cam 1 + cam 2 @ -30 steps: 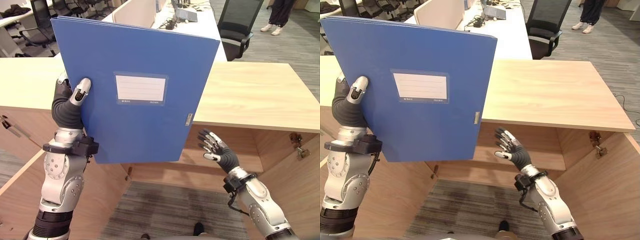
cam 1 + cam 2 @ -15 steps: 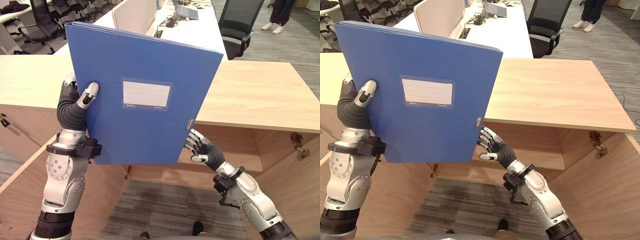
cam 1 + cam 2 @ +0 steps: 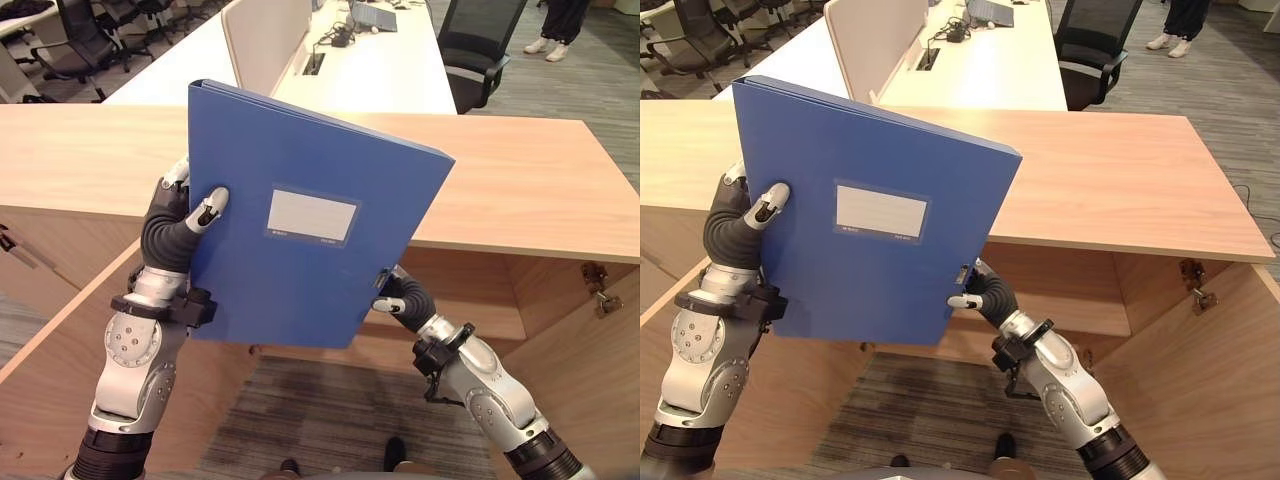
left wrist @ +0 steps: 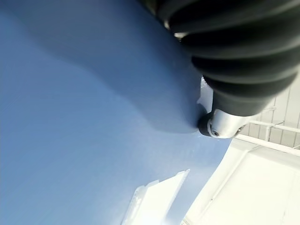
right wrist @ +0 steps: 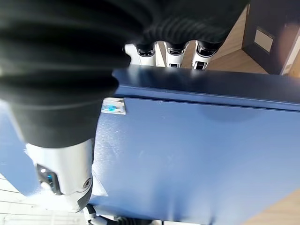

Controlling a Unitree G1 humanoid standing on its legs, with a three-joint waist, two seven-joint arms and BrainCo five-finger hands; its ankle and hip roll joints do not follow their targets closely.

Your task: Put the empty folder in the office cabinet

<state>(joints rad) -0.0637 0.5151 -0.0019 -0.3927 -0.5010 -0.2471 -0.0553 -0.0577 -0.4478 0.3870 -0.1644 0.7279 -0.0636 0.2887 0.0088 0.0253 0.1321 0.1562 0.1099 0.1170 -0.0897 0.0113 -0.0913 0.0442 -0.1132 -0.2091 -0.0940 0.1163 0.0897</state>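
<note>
You had the wooden cabinet (image 3: 1120, 180) straight ahead, its flat top running across the view and its open inside (image 3: 1070, 290) below that top; a white desk (image 3: 980, 60) with a divider and cables stood behind it, a black office chair (image 3: 1085, 50) to the far right, and a person's legs (image 3: 1175, 25) beyond; the blue folder (image 3: 870, 210) stood between you and the opening, covering the left part of it; the folder stood upright on its short edge, tilted so its top leaned to your right, its labelled face toward you and its long axis running up and down; your left hand (image 3: 180, 215) pinched the folder's left edge, thumb on the front, fingers behind; your right hand (image 3: 980, 292) closed on the lower right edge by the metal clasp (image 5: 114, 107), thumb in front, fingers (image 5: 171, 50) curled over the edge; the folder hung in the air, above the floor and before the opening; open room showed inside to the right of the folder.
</note>
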